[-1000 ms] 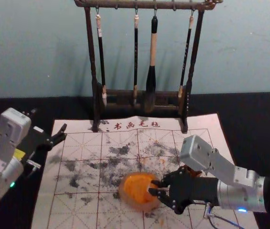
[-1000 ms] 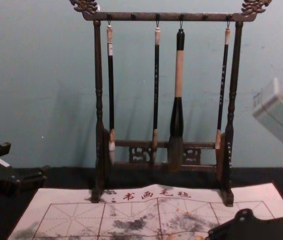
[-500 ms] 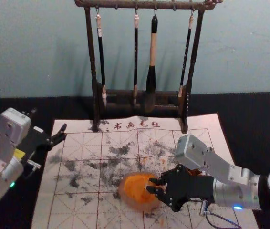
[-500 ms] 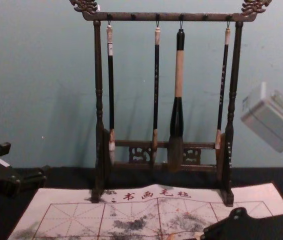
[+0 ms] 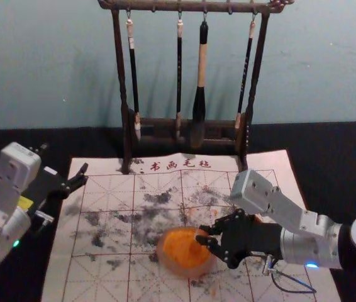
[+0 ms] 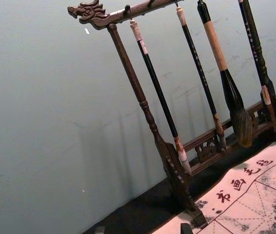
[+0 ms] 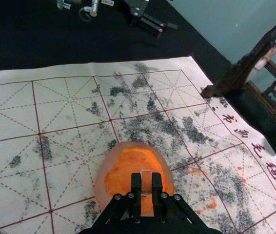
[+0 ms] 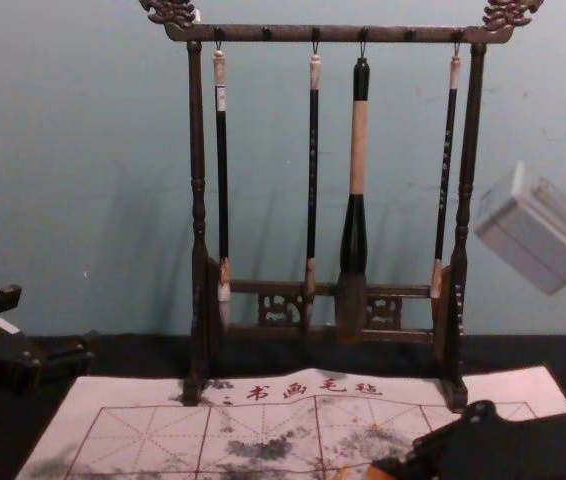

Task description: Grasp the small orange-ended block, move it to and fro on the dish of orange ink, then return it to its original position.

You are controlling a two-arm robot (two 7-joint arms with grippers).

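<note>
**Right gripper (image 5: 200,233) pinches small block (image 7: 146,183) above orange-ink dish (image 5: 187,272)**

A pale blue-green wall (image 5: 52,63) spans the top of the head view, with a black-covered table (image 5: 338,157) below it. A white calligraphy felt (image 5: 93,277), red-gridded and smudged grey and orange, runs through the middle and out at the bottom edge. Gridded felt stretches from the dish to the mat's left edge; the right arm crosses the right edge.

At upper centre, a dark carved brush rack (image 5: 120,63) straddles the mat's far edge, holding one thick brush (image 8: 359,150) and three slim brushes (image 8: 222,180).

The left gripper (image 5: 83,174) is parked at the mat's upper-left edge, jaws spread wide and holding nothing. The right gripper comes in from the lower right of the head view to the dish's right side. The dish sits at lower centre. In the right wrist view, the block is squeezed between both jaws, its sides touching them; whether it touches the ink, I cannot tell.
</note>
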